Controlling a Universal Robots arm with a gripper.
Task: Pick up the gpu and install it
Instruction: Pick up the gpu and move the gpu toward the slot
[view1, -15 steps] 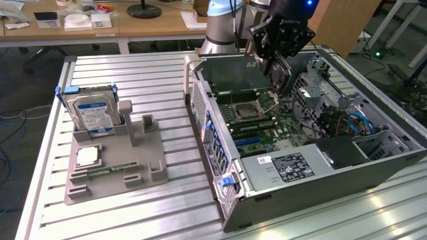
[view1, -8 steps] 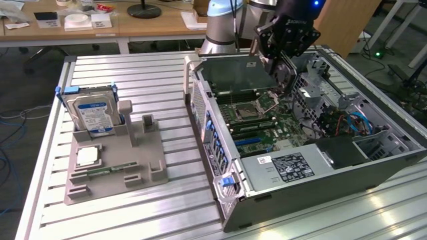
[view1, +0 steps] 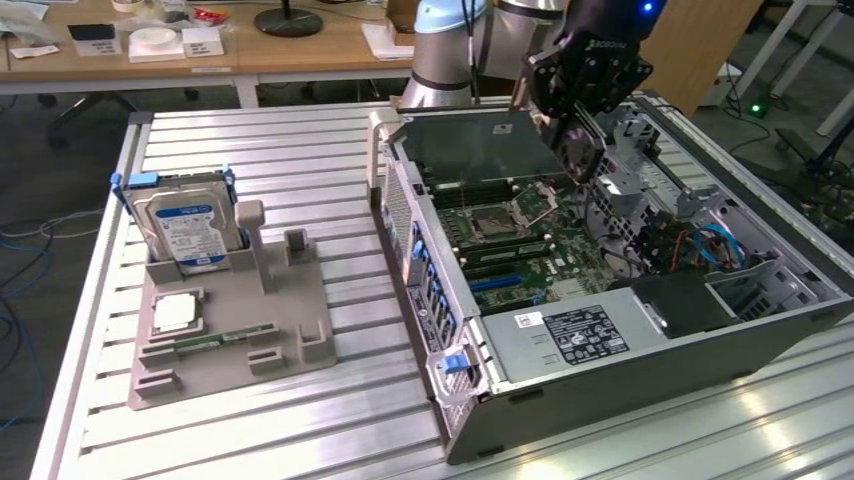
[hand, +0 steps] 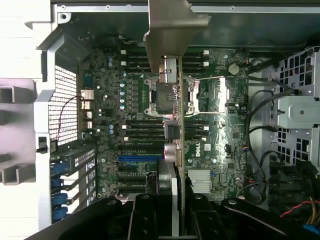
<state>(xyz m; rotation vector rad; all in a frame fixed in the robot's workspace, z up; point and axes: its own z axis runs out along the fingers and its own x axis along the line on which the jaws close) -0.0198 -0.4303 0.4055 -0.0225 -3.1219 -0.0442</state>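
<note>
While the big metal counter (view1: 267, 150) is carrying everything, an open computer case (view1: 641, 400) is lying on its side on it, toward the exterior view's right. The robot arm (view1: 441, 60) is reaching over the case from the back. A grey tray (view1: 287, 300) is sitting on the counter beside the case, at the exterior view's left.

Inside the case, a green board (view1: 534, 260) is lying flat and facing up. The gpu (view1: 474, 150) is hanging over the open case, above that board, with its flat side tilting a little. In the wrist view the gpu (hand: 170, 25) is showing its thin edge, and its silver end is pointing away from the hand (hand: 177, 200).

The black hand (view1: 577, 150) is partly closed and is squeezing one end of the gpu between its fingers.

A silver hard drive (view1: 187, 225) is standing up in the tray. A small square chip (view1: 176, 312) is lying in front of it, and a thin green memory stick (view1: 214, 342) is lying just beside the chip.
</note>
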